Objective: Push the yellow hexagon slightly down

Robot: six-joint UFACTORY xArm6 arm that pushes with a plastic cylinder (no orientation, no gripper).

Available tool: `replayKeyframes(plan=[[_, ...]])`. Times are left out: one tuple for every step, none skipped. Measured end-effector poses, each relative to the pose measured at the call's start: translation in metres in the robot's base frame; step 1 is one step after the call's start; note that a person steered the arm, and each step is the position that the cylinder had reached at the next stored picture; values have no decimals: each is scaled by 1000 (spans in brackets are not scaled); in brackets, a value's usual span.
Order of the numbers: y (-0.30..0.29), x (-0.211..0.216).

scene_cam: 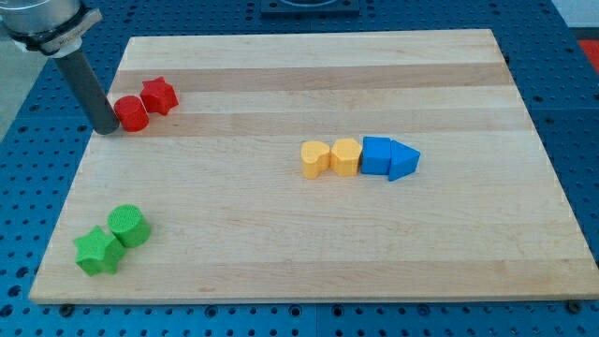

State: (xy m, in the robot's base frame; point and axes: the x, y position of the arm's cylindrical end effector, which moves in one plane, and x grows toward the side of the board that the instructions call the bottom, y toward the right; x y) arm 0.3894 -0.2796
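Observation:
The yellow hexagon (346, 156) sits right of the board's centre, in a row of touching blocks. A yellow heart (314, 159) is on its left, a blue cube (375, 155) on its right, then a blue triangle (403, 161). My tip (106, 128) is at the board's upper left, far from the hexagon. It stands just left of a red cylinder (132, 114), touching or nearly touching it.
A red star (159, 95) lies right of and above the red cylinder. A green cylinder (128, 226) and a green star (98, 251) sit together at the lower left. The wooden board (309, 243) rests on a blue perforated table.

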Motion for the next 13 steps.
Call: replayKeyframes(plan=[[8, -1], [8, -1], [12, 19], [66, 48], [143, 54], [200, 58], [211, 63], [211, 79], [221, 71], [247, 11], [305, 14], [323, 29], [326, 45]])
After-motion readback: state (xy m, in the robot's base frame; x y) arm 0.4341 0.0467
